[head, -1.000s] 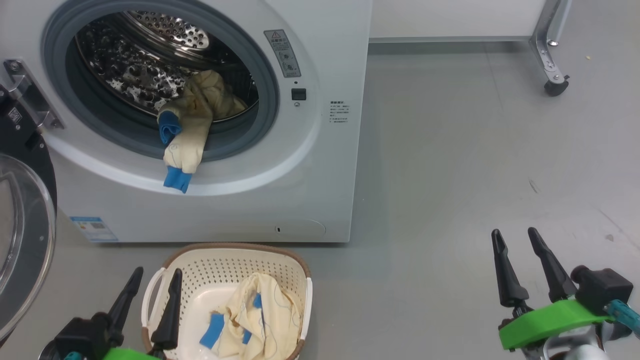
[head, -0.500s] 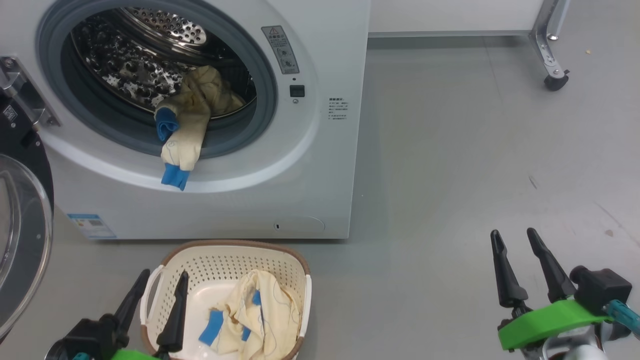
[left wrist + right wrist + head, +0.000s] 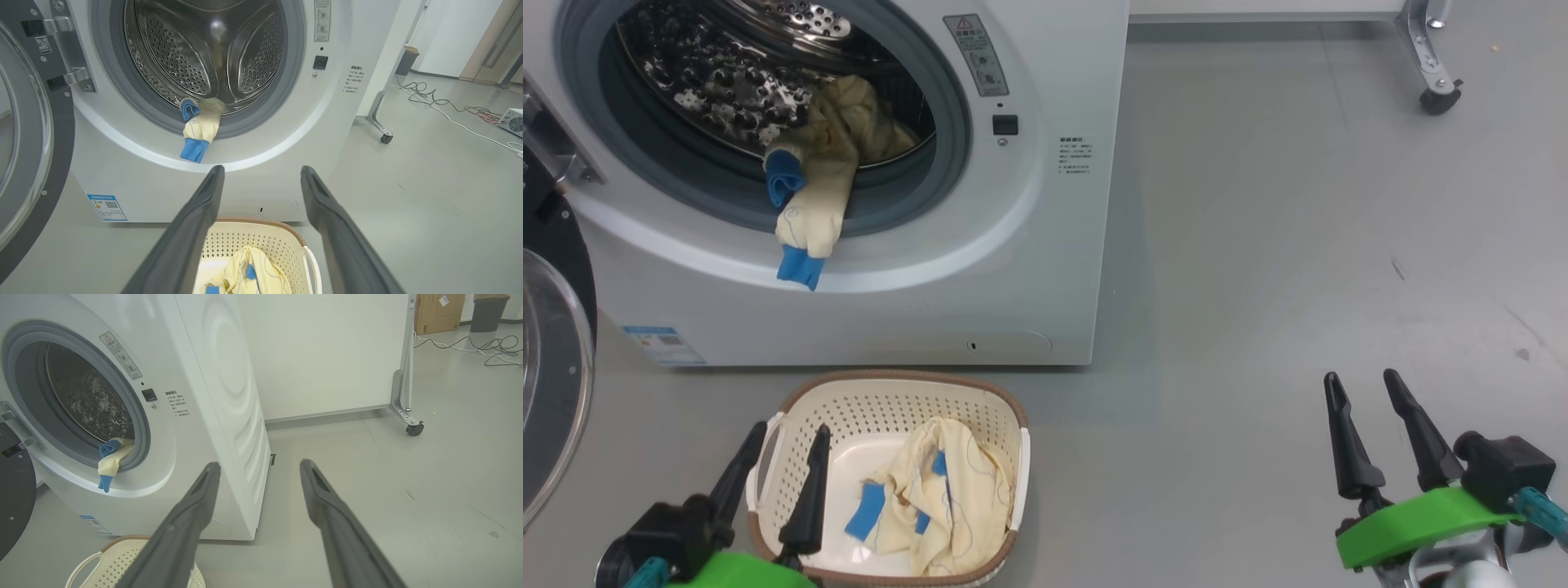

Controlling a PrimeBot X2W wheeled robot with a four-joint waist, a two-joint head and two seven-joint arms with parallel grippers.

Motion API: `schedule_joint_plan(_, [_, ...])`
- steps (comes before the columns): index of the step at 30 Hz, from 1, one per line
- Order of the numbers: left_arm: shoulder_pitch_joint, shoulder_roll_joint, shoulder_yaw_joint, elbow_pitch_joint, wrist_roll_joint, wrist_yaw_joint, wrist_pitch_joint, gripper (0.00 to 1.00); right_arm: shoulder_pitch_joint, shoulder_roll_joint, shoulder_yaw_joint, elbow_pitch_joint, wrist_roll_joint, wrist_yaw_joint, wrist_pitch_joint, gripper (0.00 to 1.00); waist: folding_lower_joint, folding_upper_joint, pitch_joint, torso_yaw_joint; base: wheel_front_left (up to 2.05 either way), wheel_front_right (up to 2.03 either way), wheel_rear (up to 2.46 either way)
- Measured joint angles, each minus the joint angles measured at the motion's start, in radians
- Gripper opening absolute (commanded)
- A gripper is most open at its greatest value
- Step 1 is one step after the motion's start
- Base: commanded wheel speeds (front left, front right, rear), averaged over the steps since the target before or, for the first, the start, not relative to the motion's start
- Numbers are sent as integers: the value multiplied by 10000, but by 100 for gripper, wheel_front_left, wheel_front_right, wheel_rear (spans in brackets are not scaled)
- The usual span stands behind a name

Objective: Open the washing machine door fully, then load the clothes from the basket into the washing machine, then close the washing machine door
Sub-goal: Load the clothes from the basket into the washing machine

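The left gripper (image 3: pixel 790 431) stood spread wide and empty over the basket (image 3: pixel 890 377), where a cream-and-blue garment (image 3: pixel 952 490) lay. The right gripper (image 3: pixel 1361 378), equally wide and empty, hung above bare floor. A second garment (image 3: pixel 805 216) drooped across the washing machine (image 3: pixel 1062 269) gasket. Closing the open door (image 3: pixel 560 261) would probably pinch it.

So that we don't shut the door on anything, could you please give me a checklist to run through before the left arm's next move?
1. Washing machine door swung open to the left: ok.
2. Left gripper open and empty, above the basket: ok.
3. Right gripper open, empty, off to the side over the floor: ok.
4. Basket emptied: not ok, a cream garment lies in it.
5. Opening free for closing: not ok, the loaded garment hangs out over the gasket.
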Motion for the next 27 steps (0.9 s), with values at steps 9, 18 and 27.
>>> schedule_joint_plan(9, [-1107, -10, 113, 512, -8, -155, 0, 100, -401, -2, -2, -69, -94, 0, 0, 100, 0, 0, 893, -92, 0, 0, 0])
schedule_joint_plan(18, [-3336, -33, 345, 1772, -449, -163, 332, 100, -1221, -52, 59, -201, -272, 0, 0, 100, 2, 0, 2285, -238, 0, 0, 0])
schedule_joint_plan(27, [-5564, -42, 569, 3260, -1175, -301, 871, 100, -1962, -84, 86, -439, -441, 0, 0, 100, 3, 0, 3786, -469, 0, 0, 0])
